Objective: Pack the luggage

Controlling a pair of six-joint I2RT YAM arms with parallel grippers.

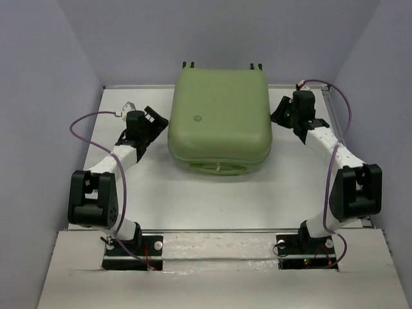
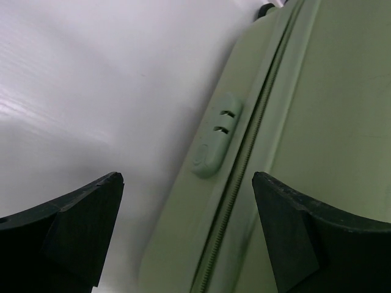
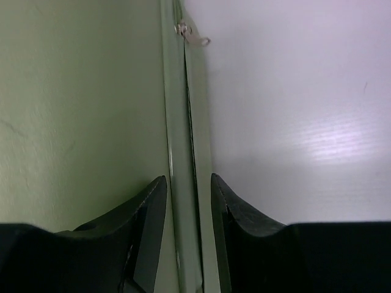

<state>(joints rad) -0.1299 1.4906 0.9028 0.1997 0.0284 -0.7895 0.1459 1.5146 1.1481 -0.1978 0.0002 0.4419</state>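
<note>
The luggage (image 1: 219, 119), a light-green hard-shell suitcase, lies flat and closed at the back middle of the table, wheels (image 1: 188, 65) toward the far wall. My left gripper (image 1: 158, 122) is wide open beside its left side. In the left wrist view the left gripper (image 2: 186, 177) spans the zipper seam (image 2: 244, 159) and a small green side bumper (image 2: 214, 137) without touching them. My right gripper (image 1: 280, 114) is at the suitcase's right side. In the right wrist view the right gripper (image 3: 189, 177) stands narrowly open, with the seam of the luggage (image 3: 91, 91) running between its jaws. A metal zipper pull (image 3: 192, 38) lies further along the seam.
The white table (image 1: 193, 199) is walled by grey panels on the left, right and back. Purple cables (image 1: 80, 125) loop off both arms. A metal rail (image 1: 219, 230) runs along the near table edge by the arm bases.
</note>
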